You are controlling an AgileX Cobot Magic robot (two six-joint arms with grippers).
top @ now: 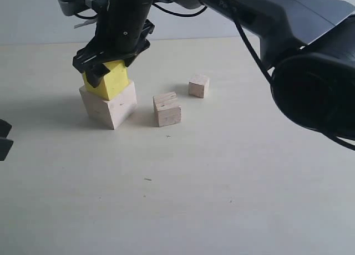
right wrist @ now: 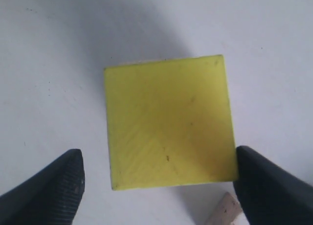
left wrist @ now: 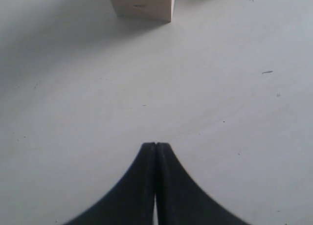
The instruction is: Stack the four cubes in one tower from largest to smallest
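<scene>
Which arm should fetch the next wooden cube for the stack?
Right, probably: the right tool is open around the yellow cube, close to the mid-size wooden cube. The left tool is shut and sits farther away.

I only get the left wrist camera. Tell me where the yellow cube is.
Observer: The bright yellow cube sits on top of the large pale bare-wood cube, twisted slightly against it.
Operator: Report the right gripper.
Observer: The right gripper straddles the yellow cube with its jaws open; there is a clear gap on one side.
Operator: List what is left to stack.
Observer: A mid-sized pale grainy wood cube lies near the stack, and the smallest pale wood cube lies beyond it. The two are apart on the pale table.
</scene>
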